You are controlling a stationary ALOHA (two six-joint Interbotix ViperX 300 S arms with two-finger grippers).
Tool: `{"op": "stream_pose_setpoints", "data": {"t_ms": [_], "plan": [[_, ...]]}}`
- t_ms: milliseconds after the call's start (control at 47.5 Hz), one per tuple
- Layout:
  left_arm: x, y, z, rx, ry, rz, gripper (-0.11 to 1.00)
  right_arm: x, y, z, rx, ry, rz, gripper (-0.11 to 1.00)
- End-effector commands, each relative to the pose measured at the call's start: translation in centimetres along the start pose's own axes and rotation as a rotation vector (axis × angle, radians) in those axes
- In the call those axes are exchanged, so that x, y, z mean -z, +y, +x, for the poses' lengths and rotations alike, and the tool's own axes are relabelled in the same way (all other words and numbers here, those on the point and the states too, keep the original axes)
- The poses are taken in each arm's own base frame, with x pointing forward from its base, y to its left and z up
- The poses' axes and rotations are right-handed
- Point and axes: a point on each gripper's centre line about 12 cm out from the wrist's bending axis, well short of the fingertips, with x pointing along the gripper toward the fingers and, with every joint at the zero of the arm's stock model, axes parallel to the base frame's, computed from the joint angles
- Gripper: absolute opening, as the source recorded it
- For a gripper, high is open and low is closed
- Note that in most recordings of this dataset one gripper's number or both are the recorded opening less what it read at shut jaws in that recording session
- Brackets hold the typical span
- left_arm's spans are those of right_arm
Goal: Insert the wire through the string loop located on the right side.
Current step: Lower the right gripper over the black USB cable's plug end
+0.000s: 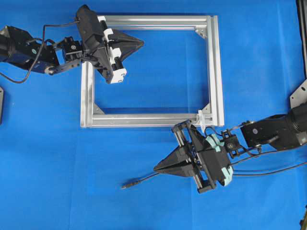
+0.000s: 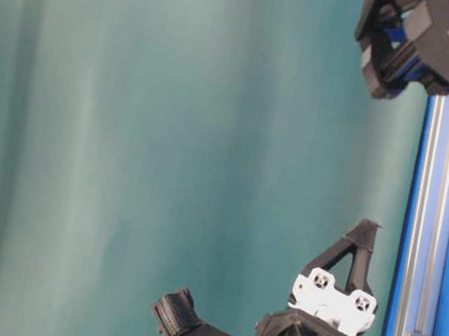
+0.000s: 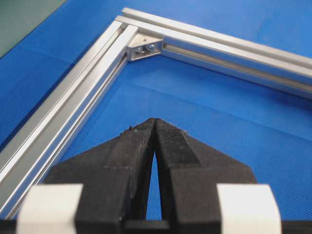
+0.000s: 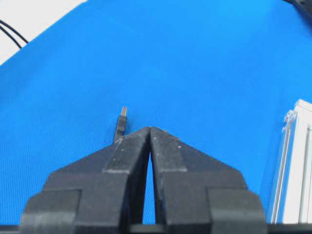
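The wire lies on the blue table in front of the frame, its plug pointing left. In the right wrist view the plug sticks out just left of my right gripper and the cable passes beneath the left finger. My right gripper is shut with nothing between its fingers. The string loop stands white on the aluminium frame at its front right corner, behind the right gripper's body. My left gripper hovers inside the frame's back left corner, shut and empty.
The rectangular frame's corner bracket lies ahead of the left gripper. The wire's far part trails off toward the right edge under the right arm. Open blue table lies left of the plug.
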Motion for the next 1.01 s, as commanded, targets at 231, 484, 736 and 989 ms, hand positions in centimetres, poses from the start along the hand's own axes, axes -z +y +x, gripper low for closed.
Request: {"op": "stream_pose_setpoints", "data": {"t_ms": [231, 484, 736, 989], "plan": [[-1.9, -0.7, -0.3, 0.031, -0.050, 0.026, 0.00, -1.9, 0.7, 0.0, -0.021, -0.038, -0.004, -0.06], [-1.8, -0.7, -0.3, 0.031, -0.049, 0.027, 0.00, -1.7, 0.8, 0.0, -0.023, -0.031, 0.024, -0.06], [-1.8, -0.7, -0.3, 0.033, -0.048, 0.027, 0.00, -1.2, 0.9, 0.5, -0.023, -0.015, 0.102, 0.35], [-1.8, -0.7, -0.3, 0.033, -0.047, 0.027, 0.00, -0.3, 0.6, 1.3, 0.002, 0.003, 0.138, 0.84]]}}
